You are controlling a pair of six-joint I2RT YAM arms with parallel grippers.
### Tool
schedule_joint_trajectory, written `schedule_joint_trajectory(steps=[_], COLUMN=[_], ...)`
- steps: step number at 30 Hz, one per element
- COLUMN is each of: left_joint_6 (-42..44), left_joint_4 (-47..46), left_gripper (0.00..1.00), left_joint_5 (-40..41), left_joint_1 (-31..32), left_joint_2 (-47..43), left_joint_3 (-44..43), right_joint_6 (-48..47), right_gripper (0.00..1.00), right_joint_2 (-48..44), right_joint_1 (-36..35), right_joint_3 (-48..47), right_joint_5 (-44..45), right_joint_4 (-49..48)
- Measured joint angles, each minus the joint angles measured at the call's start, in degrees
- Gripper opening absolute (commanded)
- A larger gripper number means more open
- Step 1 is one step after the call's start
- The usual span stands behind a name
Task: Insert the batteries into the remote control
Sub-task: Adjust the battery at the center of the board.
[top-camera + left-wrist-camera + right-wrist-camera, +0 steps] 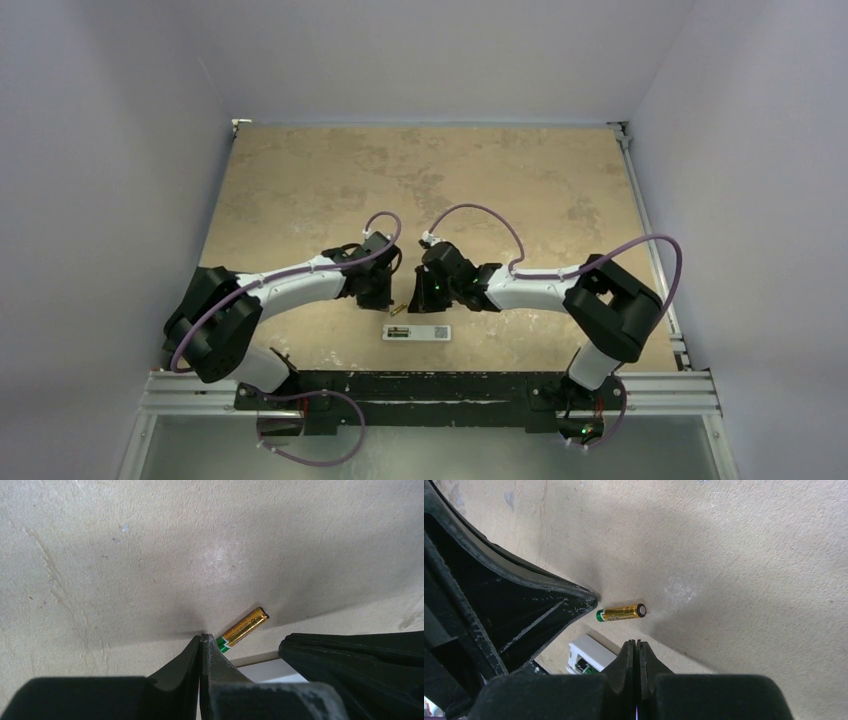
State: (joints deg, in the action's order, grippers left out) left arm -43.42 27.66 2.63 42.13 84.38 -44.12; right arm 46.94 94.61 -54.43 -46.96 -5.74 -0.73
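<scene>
Gold and shiny, the small round gold battery [398, 309] lies flat on the speckled tan table [300, 180] in the top view. The black left gripper [380, 292] is at its 9 o'clock and the black right gripper [432, 292] at its 3 o'clock, both near. The slim white plastic remote control [417, 332] lies just beside it at 6 o'clock, back up. The slot holds something dark, likely the dark battery [398, 332].

In the left wrist view, the left gripper is shut tight with nothing in it. The gold battery [245, 627] starts right at its tip and points to 2 o'clock.

In the right wrist view, the right gripper [638, 652] is pinched shut too, and empty. The gold battery lies sideways at its 11 o'clock, a little apart.

The left gripper looks nearer, but it must open first. The other arm crowds close.
</scene>
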Motion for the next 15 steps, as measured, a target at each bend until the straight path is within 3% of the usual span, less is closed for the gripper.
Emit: schedule_joint_trajectory(steps=[15], left_joint_6=[1.0], left_joint_4=[-3.8], left_gripper=[0.0], left_joint_5=[-5.5], left_joint_1=[0.0], left_joint_2=[0.9], left_joint_3=[1.7], right_joint_6=[0.9], right_gripper=[0.0], right_joint_2=[3.5], right_joint_1=[0.0], right_joint_3=[-0.4], right_joint_5=[-0.3], right_joint_4=[-2.3])
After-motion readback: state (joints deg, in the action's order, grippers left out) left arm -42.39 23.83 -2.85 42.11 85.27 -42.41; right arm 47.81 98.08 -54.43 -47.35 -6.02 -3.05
